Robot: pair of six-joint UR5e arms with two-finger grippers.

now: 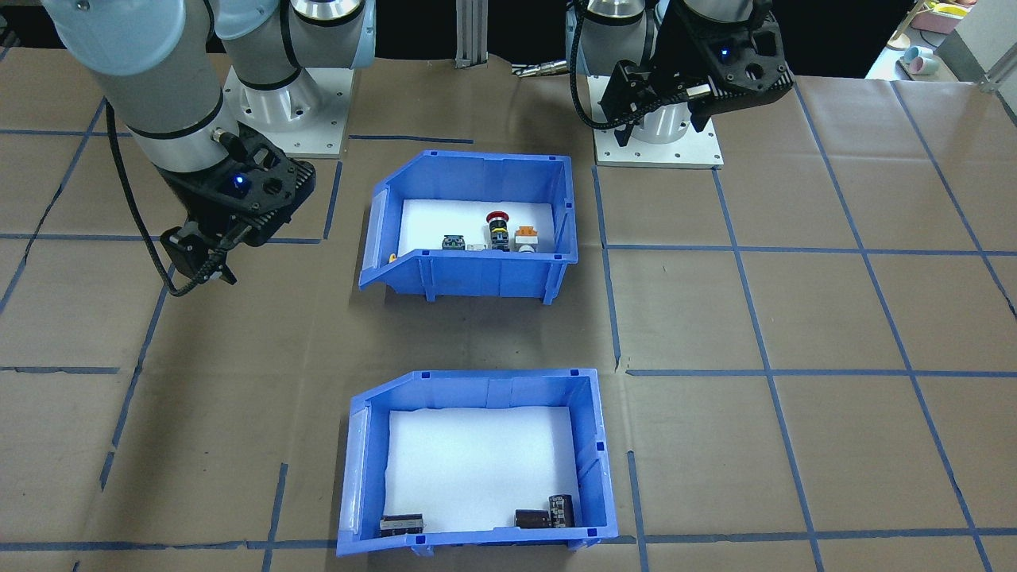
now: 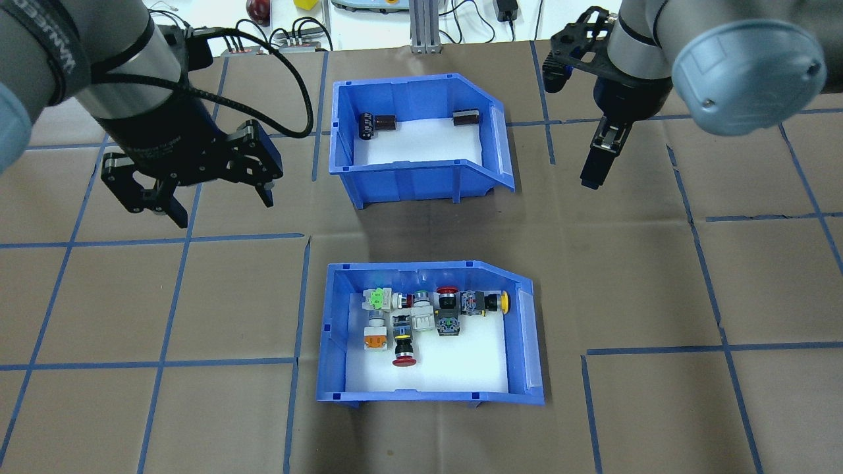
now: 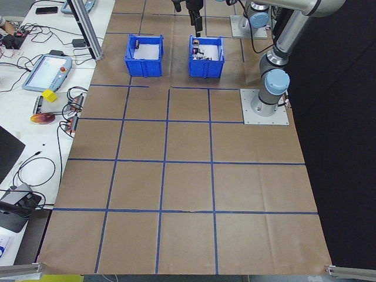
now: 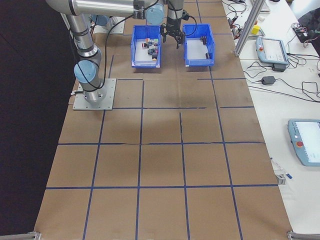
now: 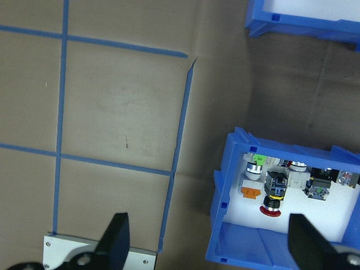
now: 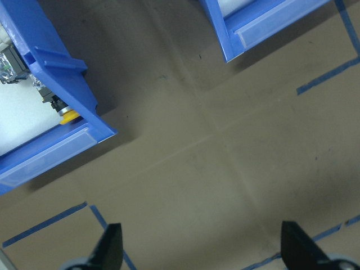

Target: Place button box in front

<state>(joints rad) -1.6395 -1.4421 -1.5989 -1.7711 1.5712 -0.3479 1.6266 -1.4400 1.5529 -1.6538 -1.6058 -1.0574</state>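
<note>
Brown paper-covered table (image 2: 461, 434) gridded with blue tape lines (image 2: 164, 362), white bench with cables and teach pendants along the far edge. Nearest the robot in the overhead view: blue plastic open-top button box (image 2: 431, 395) with white liner, sitting flat on the paper, centre of table, sloped open end toward the robot's right. Inside, clustered against the far wall: red mushroom push-button (image 2: 404, 359), orange-capped switch (image 2: 375, 341), green one (image 2: 375, 299), yellow one (image 2: 504, 301), a few dark-bodied ones between. Beyond it, apart across a strip of bare paper: second identical blue plastic bin (image 2: 421, 181), white liner, only three dark cylinders (image 2: 367, 125) along its far wall. Left two-finger black gripper (image 2: 214, 204) hovering over bare table on the robot's left, level with the gap between the bins, fingers spread wide, nothing between them. Left wrist view: button box (image 5: 281, 247) at lower right, partly behind the right fingertip. Right black gripper (image 2: 596, 168) raised over bare paper on the right of the far bin, pointing down; wrist view shows fingertips (image 6: 109, 250) well apart, nothing held, corners of both bins at upper left and top. Neither gripper touching either bin.
</note>
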